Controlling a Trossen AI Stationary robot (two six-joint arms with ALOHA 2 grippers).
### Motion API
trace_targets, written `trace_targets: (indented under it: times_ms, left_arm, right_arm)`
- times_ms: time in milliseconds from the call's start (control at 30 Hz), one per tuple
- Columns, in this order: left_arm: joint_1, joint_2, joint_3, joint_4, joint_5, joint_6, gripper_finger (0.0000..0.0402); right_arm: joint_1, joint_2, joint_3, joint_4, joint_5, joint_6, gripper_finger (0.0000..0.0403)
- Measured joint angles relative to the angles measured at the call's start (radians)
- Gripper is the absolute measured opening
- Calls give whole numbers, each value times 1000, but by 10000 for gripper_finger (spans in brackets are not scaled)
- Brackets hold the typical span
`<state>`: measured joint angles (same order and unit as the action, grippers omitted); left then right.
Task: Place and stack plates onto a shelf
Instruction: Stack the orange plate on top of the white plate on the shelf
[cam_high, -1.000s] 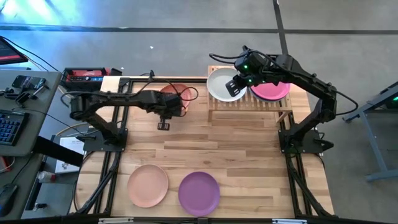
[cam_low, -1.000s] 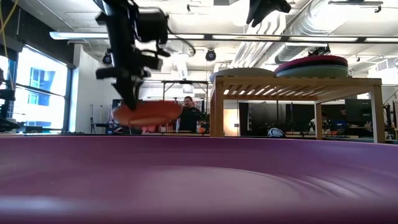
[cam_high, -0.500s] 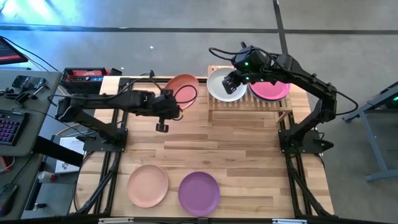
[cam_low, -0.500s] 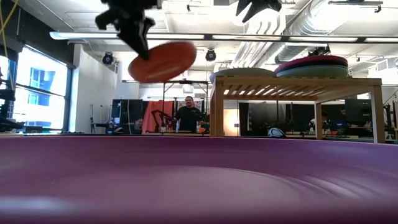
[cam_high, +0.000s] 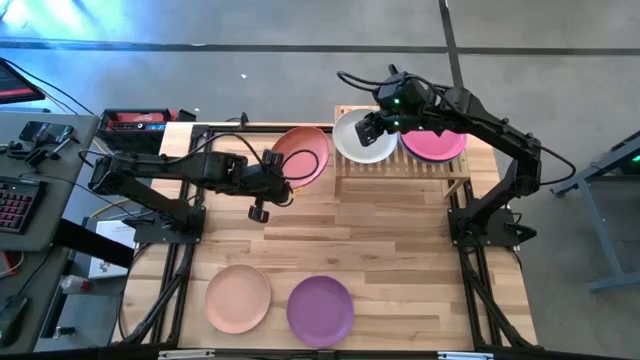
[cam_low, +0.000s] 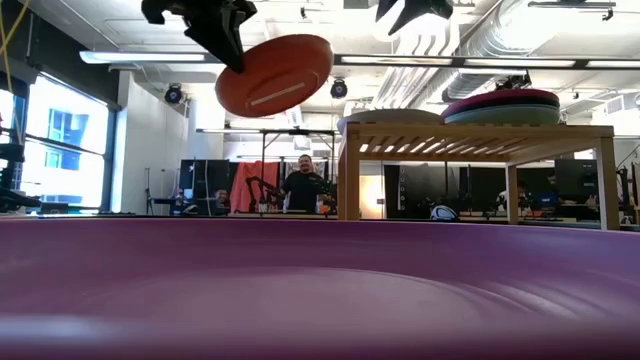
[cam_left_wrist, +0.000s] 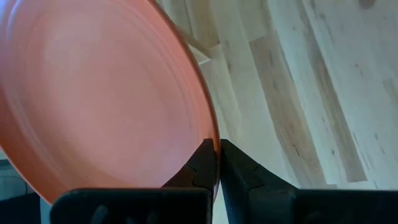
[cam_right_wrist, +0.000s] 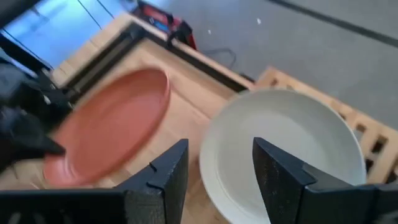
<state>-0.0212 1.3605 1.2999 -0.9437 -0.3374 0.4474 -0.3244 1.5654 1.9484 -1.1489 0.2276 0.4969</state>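
Note:
My left gripper (cam_high: 283, 177) is shut on the orange-red plate (cam_high: 304, 155), high above the table just left of the shelf (cam_high: 400, 166); the low view shows the plate (cam_low: 275, 72) tilted above shelf height. My right gripper (cam_right_wrist: 217, 174) hangs open over a pale plate (cam_right_wrist: 286, 149) that rests flat on the shelf's left half, touching nothing. A magenta plate (cam_high: 436, 144) tops a stack on the shelf's right half. A peach plate (cam_high: 238, 297) and a purple plate (cam_high: 320, 310) lie flat near the table's front edge. My left gripper pinches the orange-red plate's rim (cam_left_wrist: 210, 134) between its two fingers, one on the upper face and one on the underside. The fingers slant down at it from the table's near left. The plate is lifted clear and tilted, its edge toward the shelf higher.
The purple plate fills the low view's foreground (cam_low: 320, 290). A desk with a keyboard (cam_high: 15, 205) stands left of the table. A person (cam_low: 303, 185) is in the room behind. Bare tabletop (cam_high: 350, 240) lies between the shelf and the front plates.
My left gripper has risen and swung toward the table's right edge, toward the shelf, carrying the orange-red plate from about mid-height to above the shelf top. The plate, nearly level a second ago, now tilts up toward the shelf.

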Motion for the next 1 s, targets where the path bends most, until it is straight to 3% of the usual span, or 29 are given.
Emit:
trace_targets:
  times_ms: [400,1000]
  left_arm:
    - [-50,0,0,-131,1,-137,1]
    - [-110,1,0,-164,46,-296,1]
  right_arm:
    - [-1,22,0,215,8,-36,156]
    - [45,174,0,196,-82,-26,156]
